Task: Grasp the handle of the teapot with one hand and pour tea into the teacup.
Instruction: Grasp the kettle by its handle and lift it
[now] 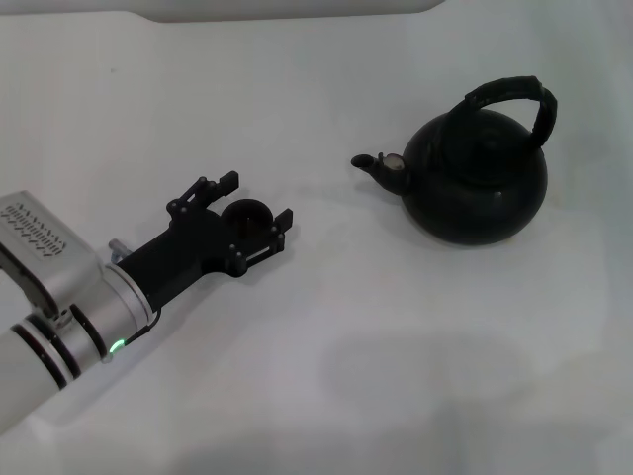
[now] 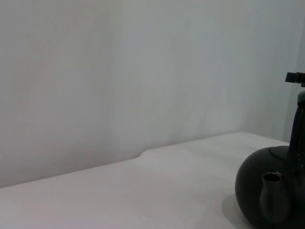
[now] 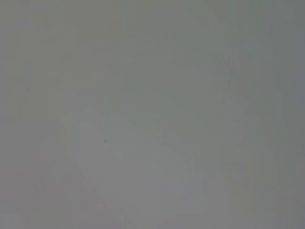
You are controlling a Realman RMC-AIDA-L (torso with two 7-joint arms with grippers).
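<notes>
Teacup (image 1: 247, 213) sat between the spread jaws of the left gripper (image 1: 259, 212), not clamped; teapot (image 1: 476, 178) stood well apart at 3 o'clock, handle (image 1: 514, 102) untouched. Risk: closing fingers could knock the cup over. Right gripper out of view.

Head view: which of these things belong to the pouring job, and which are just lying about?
Job:
- teapot, upright on the table
- handle, arched over the teapot
- teacup, between the open fingers of the left end effector

Lying about:
- nothing but the white table itself; right end effector out of view
</notes>
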